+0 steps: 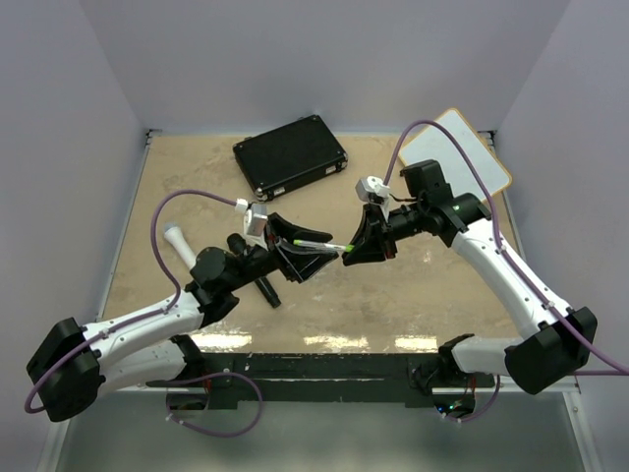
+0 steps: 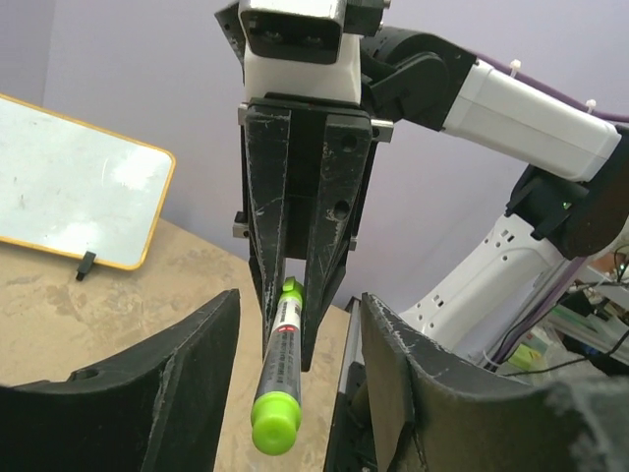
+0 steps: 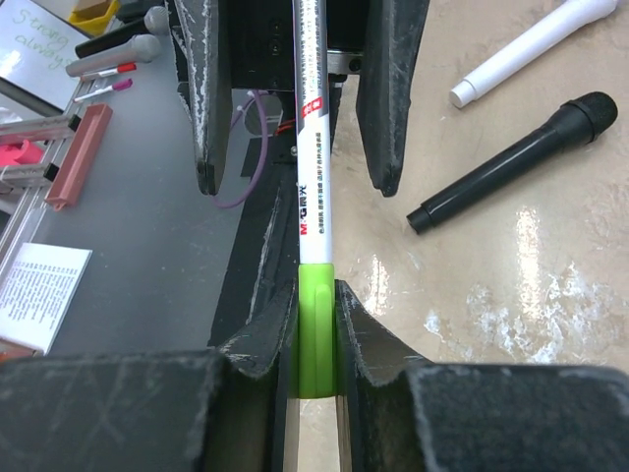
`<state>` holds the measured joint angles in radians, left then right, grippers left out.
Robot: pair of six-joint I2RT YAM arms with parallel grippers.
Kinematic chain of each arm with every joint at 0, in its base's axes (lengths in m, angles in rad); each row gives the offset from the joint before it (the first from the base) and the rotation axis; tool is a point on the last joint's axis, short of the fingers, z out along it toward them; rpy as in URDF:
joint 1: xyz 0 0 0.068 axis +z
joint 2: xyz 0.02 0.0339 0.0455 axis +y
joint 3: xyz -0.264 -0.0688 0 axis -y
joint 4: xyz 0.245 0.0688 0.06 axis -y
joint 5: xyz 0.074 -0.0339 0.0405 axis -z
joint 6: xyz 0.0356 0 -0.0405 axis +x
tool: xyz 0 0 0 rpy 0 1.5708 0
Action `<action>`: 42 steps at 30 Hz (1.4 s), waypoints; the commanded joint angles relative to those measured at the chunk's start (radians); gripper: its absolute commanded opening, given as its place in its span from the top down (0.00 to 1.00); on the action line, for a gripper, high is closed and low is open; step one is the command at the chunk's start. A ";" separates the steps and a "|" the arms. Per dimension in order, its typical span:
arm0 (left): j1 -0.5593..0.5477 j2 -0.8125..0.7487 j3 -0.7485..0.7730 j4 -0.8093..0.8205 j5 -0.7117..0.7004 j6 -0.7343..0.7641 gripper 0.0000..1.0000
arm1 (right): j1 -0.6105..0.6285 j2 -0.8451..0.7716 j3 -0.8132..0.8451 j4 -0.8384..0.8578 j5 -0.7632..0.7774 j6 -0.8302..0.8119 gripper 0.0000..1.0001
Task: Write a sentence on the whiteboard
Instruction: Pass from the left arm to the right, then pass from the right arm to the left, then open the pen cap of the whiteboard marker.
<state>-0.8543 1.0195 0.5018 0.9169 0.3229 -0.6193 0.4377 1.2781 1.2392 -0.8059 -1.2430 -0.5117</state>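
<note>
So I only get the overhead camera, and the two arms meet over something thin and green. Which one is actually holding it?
Observer: The right gripper. Its wrist camera shows its fingers clamped on one green end of a marker.
Visitor: And the left one?
Observer: The left gripper is open. In its own camera the marker's other green end hangs between its fingers and touches neither.
Visitor: Anything on the whiteboard?
Observer: From the left wrist camera, with no arm in the way, the part of the whiteboard in view shows only faint smudges, no writing I can read.
</note>
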 commanded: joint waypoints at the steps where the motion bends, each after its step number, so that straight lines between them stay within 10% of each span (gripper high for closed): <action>1: 0.017 0.022 0.089 -0.044 0.094 -0.002 0.43 | 0.001 0.006 0.058 -0.032 0.002 -0.059 1.00; 14: 0.021 0.067 0.138 -0.066 0.137 -0.005 0.63 | 0.001 0.006 0.059 -0.036 0.001 -0.063 1.00; 22: 0.031 0.064 0.146 -0.064 0.143 -0.003 1.00 | 0.001 0.007 0.054 -0.035 0.005 -0.065 1.00; 38: 0.368 -0.202 0.024 0.017 0.223 -0.167 1.00 | -0.010 0.056 0.111 -0.202 0.050 -0.271 1.00; 42: 0.434 -0.243 0.093 -0.193 0.257 -0.081 1.00 | -0.098 0.060 0.069 -0.101 0.181 -0.173 1.00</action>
<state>-0.4656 0.8051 0.5148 0.8730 0.5224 -0.7444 0.4229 1.3380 1.3109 -0.9730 -1.1816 -0.7341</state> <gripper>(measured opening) 0.166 0.160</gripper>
